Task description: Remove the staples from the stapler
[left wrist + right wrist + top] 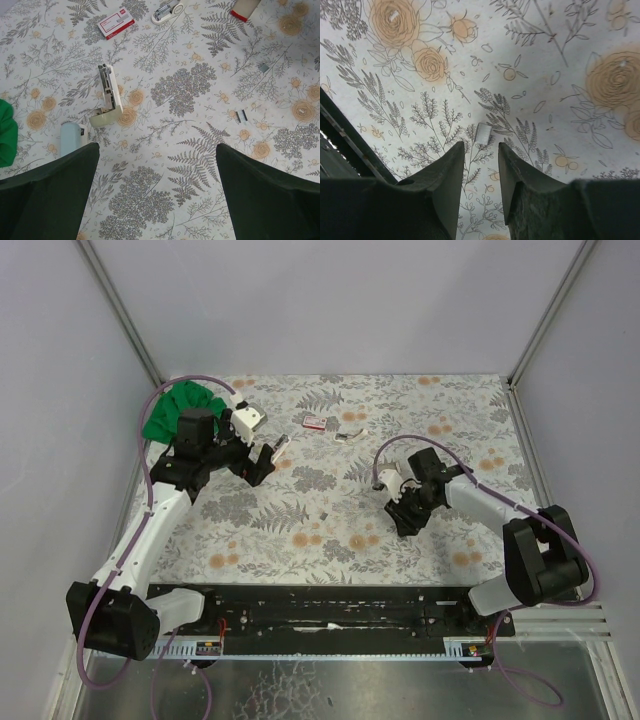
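A short silvery strip of staples [483,133] lies flat on the floral cloth, just beyond my right gripper's [481,147] fingertips. Its jaws stand a narrow gap apart, and nothing is between them. From above, this gripper [402,520] points down at the cloth right of centre. A cream stapler [107,95], swung open, lies ahead and to the left of my left gripper [157,150], which hangs wide open and empty over the cloth. The same stapler [283,445] shows beside that gripper [265,462] in the top view. Another small staple bit [263,67] lies on the cloth.
A red-and-white box [116,26] and a second small stapler [167,11] lie towards the back of the table [300,540]. A green cloth [180,408] is bunched at the back left. A pale blue object [70,140] sits next to the cream stapler. Walls enclose three sides.
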Robot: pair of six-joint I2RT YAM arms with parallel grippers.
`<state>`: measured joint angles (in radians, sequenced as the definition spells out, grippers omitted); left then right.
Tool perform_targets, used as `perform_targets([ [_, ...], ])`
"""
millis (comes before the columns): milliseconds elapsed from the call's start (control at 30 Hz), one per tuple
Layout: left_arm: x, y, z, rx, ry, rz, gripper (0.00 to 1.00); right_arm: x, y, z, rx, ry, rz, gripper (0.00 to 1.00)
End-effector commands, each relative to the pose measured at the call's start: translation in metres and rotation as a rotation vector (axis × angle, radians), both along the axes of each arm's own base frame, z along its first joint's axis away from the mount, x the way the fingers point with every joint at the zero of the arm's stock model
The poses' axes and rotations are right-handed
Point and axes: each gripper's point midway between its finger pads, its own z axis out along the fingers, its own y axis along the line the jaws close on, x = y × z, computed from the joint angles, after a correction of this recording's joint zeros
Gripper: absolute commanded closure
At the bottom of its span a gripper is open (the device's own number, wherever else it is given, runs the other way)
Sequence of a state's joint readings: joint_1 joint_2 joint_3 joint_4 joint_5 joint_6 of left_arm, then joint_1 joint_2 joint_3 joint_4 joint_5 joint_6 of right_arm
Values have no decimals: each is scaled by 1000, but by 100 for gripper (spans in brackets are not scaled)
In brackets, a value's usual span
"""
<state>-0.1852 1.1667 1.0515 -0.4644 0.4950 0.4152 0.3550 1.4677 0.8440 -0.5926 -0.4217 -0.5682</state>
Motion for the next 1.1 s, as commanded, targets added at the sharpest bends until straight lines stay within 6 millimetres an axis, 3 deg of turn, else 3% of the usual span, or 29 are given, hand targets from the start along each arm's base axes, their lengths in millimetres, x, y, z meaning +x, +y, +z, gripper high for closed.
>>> perform_targets([
  [0,4,-2,12,-33,-53,-9,0,-7,0,-11,-60,11,27,60],
  [800,2,-2,10,-55,-41,-16,0,3,0,-18,-97,-27,-3,71],
  [1067,3,-2,9,-57,-38,-15,0,-2,-3,-24,-111,5,-2,73],
])
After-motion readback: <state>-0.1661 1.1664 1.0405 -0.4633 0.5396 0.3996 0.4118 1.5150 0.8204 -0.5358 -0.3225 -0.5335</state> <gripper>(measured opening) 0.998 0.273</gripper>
